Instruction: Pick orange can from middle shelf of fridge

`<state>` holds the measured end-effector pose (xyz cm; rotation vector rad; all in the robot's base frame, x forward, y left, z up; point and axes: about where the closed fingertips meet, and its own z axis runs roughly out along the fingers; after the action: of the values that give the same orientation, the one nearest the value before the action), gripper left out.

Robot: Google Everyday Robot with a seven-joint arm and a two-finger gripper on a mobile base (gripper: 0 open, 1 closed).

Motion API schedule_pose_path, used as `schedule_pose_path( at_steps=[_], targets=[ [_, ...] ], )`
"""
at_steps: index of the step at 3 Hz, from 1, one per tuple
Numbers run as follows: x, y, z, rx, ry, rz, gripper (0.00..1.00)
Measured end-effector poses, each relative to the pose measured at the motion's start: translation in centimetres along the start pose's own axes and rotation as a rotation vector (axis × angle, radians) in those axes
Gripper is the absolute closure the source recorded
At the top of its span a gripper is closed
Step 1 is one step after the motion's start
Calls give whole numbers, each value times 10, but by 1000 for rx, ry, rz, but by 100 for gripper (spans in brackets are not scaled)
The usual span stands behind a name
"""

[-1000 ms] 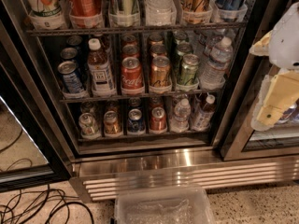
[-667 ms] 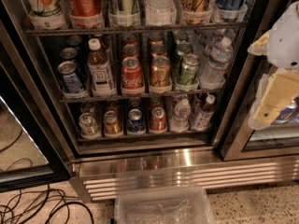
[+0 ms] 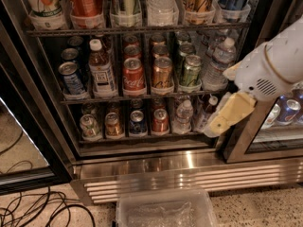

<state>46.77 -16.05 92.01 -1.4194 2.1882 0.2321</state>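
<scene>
The orange can [image 3: 162, 72] stands upright on the middle shelf [image 3: 109, 99] of the fridge [image 3: 189, 171], in the front row. A red Coca-Cola can [image 3: 133, 74] is on its left and a green can [image 3: 190, 70] on its right. More cans stand behind it. My gripper [image 3: 222, 119], cream-coloured below a white arm housing [image 3: 270, 72], hangs at the right in front of the fridge opening. It sits right of and below the orange can, level with the lower shelf, and holds nothing.
Bottles and cans fill the top and bottom shelves. A water bottle [image 3: 218, 65] stands right of the green can. The open glass door [image 3: 21, 150] is at the left. A clear plastic bin [image 3: 163, 209] and black cables [image 3: 38, 209] lie on the floor.
My arm and gripper have moved left and down, from the right edge toward the fridge opening. The cans and bottles have not moved.
</scene>
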Motion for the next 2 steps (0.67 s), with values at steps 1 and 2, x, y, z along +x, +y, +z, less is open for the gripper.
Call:
schedule_pose_path(
  at_steps=[1, 2],
  targets=[
    [-16, -10, 4, 46, -72, 18, 0],
    [-16, -10, 4, 46, -72, 18, 0]
  ],
)
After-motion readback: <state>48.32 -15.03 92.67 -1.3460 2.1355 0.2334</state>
